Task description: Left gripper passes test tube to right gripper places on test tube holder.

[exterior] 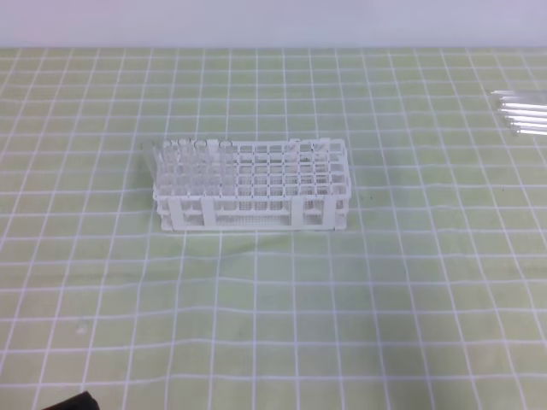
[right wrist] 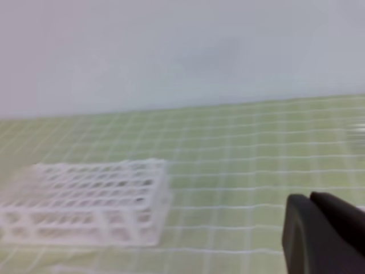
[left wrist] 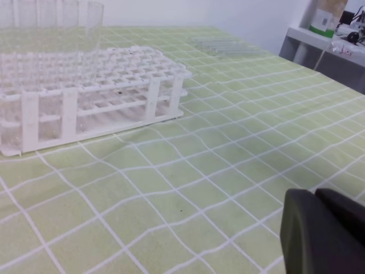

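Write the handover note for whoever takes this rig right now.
Left tool: only a black corner shows, holds nothing visible; open or shut unclear.
Right tool: same, nothing visibly held.
Test tube holder stands mid-table on the checked cloth, with tubes already upright at its left end.
Loose test tubes lie at the far right edge.
Done: no tube gripped at this moment.
Left: pick a tube, hand it over, place it in the holder.

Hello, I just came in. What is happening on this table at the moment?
Nothing is being handled yet. The white test tube holder stands on the green checked tablecloth, with several clear tubes already standing at its left end. More loose test tubes lie at the far right edge. Both arms are pulled back: only a dark part of the left tool and of the right tool shows, holding nothing visible.
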{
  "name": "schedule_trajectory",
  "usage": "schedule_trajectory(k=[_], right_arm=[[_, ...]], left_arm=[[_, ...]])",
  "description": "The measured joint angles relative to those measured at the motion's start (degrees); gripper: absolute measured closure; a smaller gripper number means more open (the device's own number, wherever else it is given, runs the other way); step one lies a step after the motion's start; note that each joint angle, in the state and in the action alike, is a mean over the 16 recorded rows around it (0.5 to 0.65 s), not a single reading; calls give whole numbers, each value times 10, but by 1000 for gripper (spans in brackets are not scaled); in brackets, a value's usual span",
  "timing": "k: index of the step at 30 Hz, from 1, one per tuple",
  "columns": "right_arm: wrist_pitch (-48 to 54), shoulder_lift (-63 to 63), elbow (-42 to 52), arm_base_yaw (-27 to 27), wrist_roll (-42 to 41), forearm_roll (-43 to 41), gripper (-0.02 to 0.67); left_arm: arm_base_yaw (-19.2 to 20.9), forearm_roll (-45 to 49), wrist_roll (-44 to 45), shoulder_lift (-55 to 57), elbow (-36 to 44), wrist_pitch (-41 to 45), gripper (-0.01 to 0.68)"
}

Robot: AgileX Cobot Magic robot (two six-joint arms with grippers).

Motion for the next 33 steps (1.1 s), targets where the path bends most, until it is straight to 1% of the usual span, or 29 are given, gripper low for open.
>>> schedule_trajectory(k=[3,6,11,17,24,33], right_arm=[[1,-77,52,-48,0,15,650],[2,-144,94,-85,0,24,650],[-1,-216,145,-118,0,24,650],[-13,-251,180,-127,0,21,650],[-33,-254,201,-127,-7,15,650],[-20,-254,213,-127,-9,-35,650]], left_arm=[[0,0,0,0,0,-1,673],[0,0,0,0,1,-1,673],[0,0,0,0,1,0,673],[0,0,0,0,0,1,673],[0,0,0,0,0,1,673],[0,0,0,1,1,-2,673]])
